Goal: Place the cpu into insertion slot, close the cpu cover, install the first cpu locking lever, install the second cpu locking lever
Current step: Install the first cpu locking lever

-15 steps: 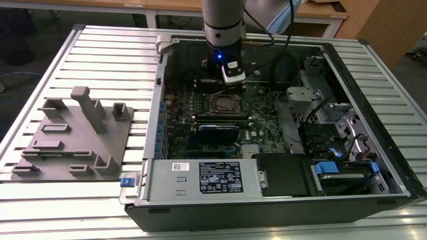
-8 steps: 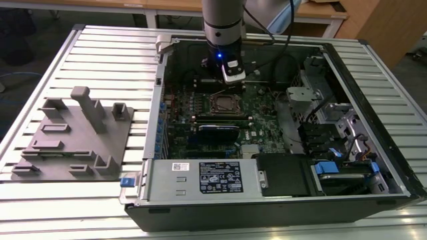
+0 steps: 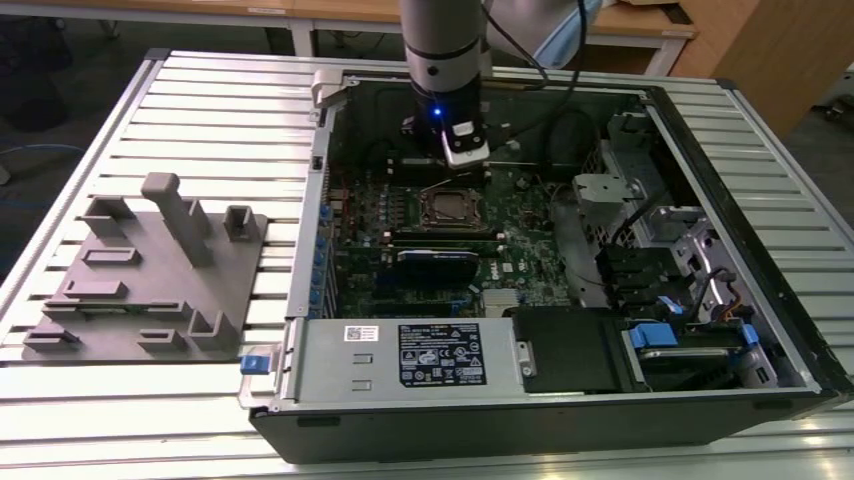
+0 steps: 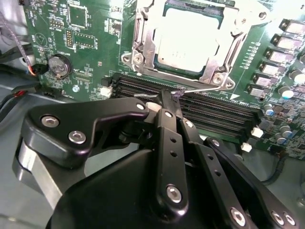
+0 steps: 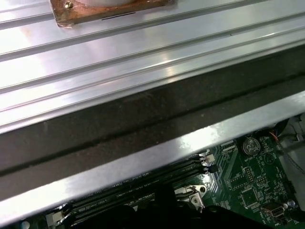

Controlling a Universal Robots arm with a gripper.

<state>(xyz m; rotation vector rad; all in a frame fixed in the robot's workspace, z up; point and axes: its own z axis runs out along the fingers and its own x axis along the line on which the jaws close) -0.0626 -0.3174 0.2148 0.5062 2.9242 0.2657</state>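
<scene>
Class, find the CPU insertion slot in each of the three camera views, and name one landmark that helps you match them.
Exterior view: the insertion slot sits mid-picture, right beside the memory slots.
Second wrist view: the insertion slot lies across the memory slots from the gripper.
First wrist view: apparently one silvery corner of it, next to the memory slots.
Shared landmark: the long black memory slots.

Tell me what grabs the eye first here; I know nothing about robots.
An open computer case lies on a slatted metal table, with the robot arm reaching down into it. In the second wrist view, the black claw sits close beside the insertion slot, where the cpu shows its pale silver top.
</scene>
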